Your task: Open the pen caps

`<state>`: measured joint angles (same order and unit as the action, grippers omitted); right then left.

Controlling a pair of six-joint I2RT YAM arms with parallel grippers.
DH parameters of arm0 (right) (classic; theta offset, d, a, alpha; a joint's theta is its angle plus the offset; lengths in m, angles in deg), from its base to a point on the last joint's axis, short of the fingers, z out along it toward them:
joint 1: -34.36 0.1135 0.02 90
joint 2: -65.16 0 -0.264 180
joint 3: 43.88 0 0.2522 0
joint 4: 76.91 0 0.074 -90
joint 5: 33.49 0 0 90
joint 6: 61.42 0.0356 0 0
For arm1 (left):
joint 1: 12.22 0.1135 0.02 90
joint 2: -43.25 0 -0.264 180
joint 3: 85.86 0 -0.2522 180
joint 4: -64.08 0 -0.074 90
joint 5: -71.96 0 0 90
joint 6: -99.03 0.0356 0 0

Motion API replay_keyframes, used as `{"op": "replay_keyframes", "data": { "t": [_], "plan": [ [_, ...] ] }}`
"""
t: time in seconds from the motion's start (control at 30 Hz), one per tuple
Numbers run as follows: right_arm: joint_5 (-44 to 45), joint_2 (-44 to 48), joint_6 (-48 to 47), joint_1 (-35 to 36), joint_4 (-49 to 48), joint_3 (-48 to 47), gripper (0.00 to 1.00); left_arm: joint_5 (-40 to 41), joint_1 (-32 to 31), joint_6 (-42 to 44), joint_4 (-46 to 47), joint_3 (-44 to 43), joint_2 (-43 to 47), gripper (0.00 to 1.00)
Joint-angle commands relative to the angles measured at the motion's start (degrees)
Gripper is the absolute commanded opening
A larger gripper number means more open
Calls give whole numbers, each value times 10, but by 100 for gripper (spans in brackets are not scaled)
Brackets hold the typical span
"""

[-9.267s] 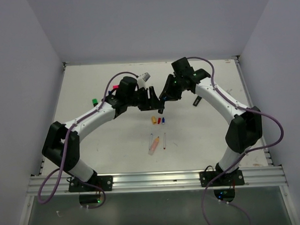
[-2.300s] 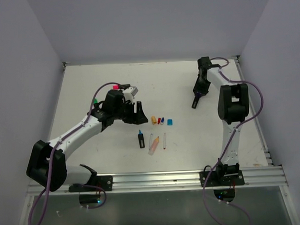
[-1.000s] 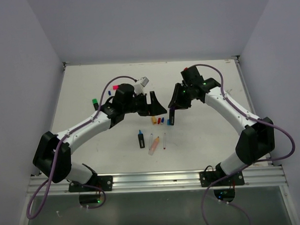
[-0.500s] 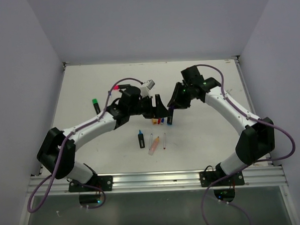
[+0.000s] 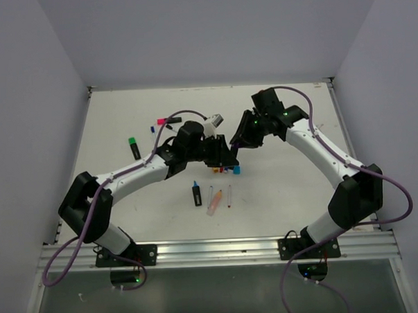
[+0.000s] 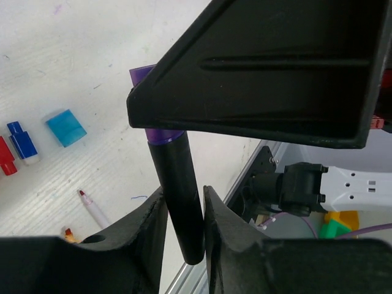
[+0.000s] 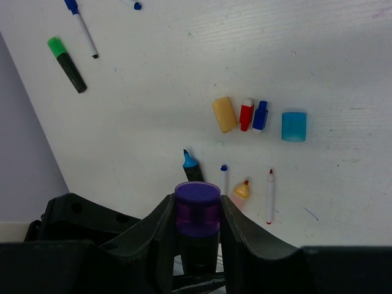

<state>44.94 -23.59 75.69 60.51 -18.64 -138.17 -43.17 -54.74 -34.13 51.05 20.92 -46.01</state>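
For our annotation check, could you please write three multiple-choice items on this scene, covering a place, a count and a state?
1. Where does the green-capped marker lie?
A) on the table's left part
B) among the loose caps
C) at the right edge

2. How many loose caps form the row ending in the cyan cap?
A) two
B) four
C) six

3. The purple cap is
A) lying on the table
B) on its black barrel
C) cracked apart

Key: 1A, it lies alone, far left of the caps; 2B, orange cap, red cap, blue cap and cyan; 3B, it sits on the barrel's end.
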Motion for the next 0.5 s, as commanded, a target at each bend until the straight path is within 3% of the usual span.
{"op": "replay_keyframes", "data": {
  "t": [0.0,0.1,0.2,0.27,0.47],
  "plan": [
    [-17,10,4,8,0,-17,0,8,-1,5,1,-28,-3,31],
    [-17,16,-4,9,-4,-12,4,4,-1,6,-6,-34,-7,15],
    [-24,10,-26,9,-4,-13,22,9,-1,10,-6,-34,-5,1],
    [-34,2,-37,9,-3,-14,31,13,0,15,-31,-34,1,0],
    [-55,-19,-45,10,-13,-26,32,18,3,23,-42,-40,7,0]
  ]
}}
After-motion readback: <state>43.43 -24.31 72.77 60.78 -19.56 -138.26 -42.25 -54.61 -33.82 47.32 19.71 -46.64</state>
